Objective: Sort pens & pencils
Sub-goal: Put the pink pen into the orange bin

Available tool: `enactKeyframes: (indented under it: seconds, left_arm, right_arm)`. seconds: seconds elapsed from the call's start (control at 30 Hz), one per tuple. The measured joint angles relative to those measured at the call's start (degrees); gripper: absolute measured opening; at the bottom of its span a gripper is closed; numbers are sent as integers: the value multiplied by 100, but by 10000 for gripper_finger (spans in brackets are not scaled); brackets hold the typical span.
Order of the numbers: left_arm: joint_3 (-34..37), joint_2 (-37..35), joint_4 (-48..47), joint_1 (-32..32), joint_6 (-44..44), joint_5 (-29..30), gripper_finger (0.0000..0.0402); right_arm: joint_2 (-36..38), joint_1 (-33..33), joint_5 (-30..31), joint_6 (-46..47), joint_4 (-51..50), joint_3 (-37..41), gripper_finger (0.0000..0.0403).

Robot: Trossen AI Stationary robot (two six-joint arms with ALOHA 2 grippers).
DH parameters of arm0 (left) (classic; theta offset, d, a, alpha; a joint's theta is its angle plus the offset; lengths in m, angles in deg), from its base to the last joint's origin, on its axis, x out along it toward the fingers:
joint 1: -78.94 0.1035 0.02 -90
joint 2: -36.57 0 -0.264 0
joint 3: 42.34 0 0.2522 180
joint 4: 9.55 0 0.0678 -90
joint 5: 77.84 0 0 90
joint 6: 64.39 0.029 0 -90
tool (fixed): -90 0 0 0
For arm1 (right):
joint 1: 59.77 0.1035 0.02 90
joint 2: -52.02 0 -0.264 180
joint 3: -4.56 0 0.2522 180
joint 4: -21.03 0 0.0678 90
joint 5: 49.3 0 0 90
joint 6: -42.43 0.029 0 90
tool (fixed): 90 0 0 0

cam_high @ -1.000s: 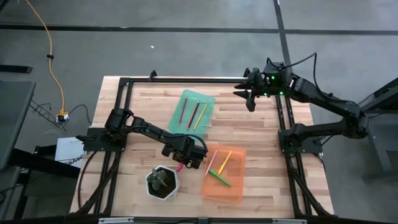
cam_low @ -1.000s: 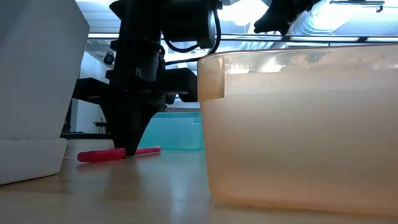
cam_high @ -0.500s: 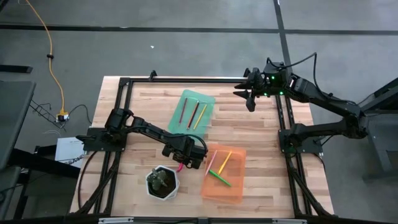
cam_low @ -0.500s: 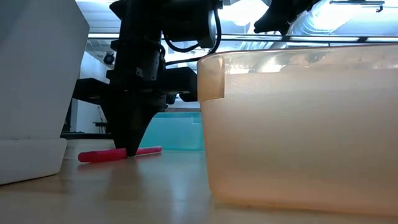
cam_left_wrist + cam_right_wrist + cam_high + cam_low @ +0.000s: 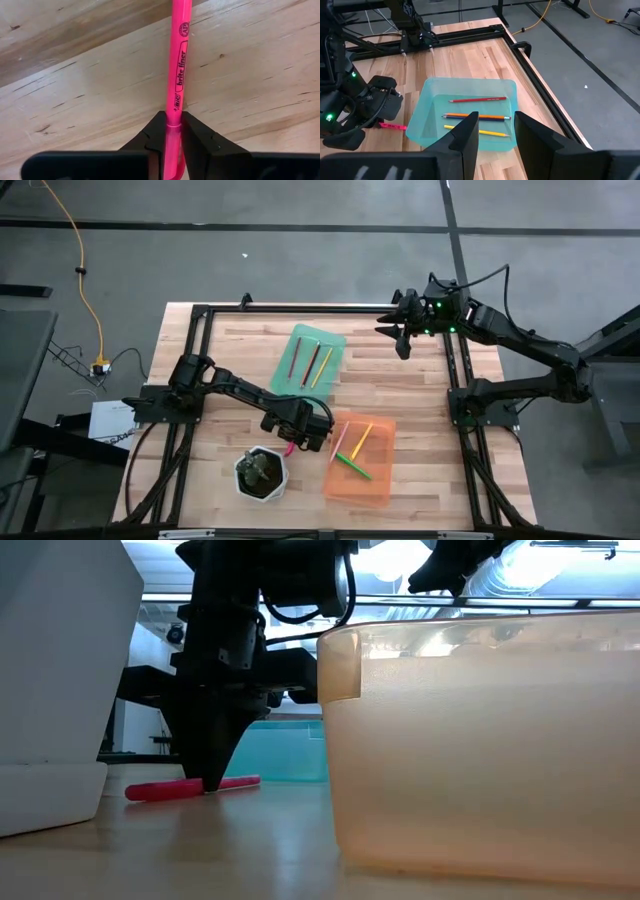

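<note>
Sorted so far: four pencils (image 5: pixel 311 363), one red, one orange, one dark and one yellow, are seen lying side by side in the green tray (image 5: pixel 329 342); in the orange tray (image 5: pixel 378 485) a pale stick, a yellow one and a bright green one are seen, which are judged to be pens.
Left to sort: one pink highlighter (image 5: pixel 178 65) is seen flat on the tabletop (image 5: pixel 230 350), between the white plant pot (image 5: pixel 261 474) and the orange tray; it is judged to be the last loose piece.
Left gripper (image 5: pixel 170 131): it is lowered to the tabletop at the pink highlighter, whose barrel is pinched between the two fingertips near one end; in the low view the highlighter is seen resting on the wood, not yet lifted.
Right gripper (image 5: pixel 493 131): it is held spread and empty, raised above the far edge of the tabletop just beside the green tray, waiting.
Step in hand: the grasp on the highlighter is judged to be made, with the lift and the carry to a tray outstanding.
Change from the earlier frame: almost none is found; both arms are placed as before, and the highlighter is seen shifted only very slightly along the tabletop.
</note>
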Motion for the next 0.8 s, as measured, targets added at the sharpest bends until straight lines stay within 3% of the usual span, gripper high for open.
enactKeyframes:
  seconds: [0.5, 0.8]
  left_arm:
    - [-304, 11, -297, 0, 162, 169, 37]
    - [-894, 9, -924, 0, 504, 431, 37]
  right_arm:
    - [0, 0, 0, 4, -1, 0, 117]
    - [0, 0, 0, 2, -2, 0, 117]
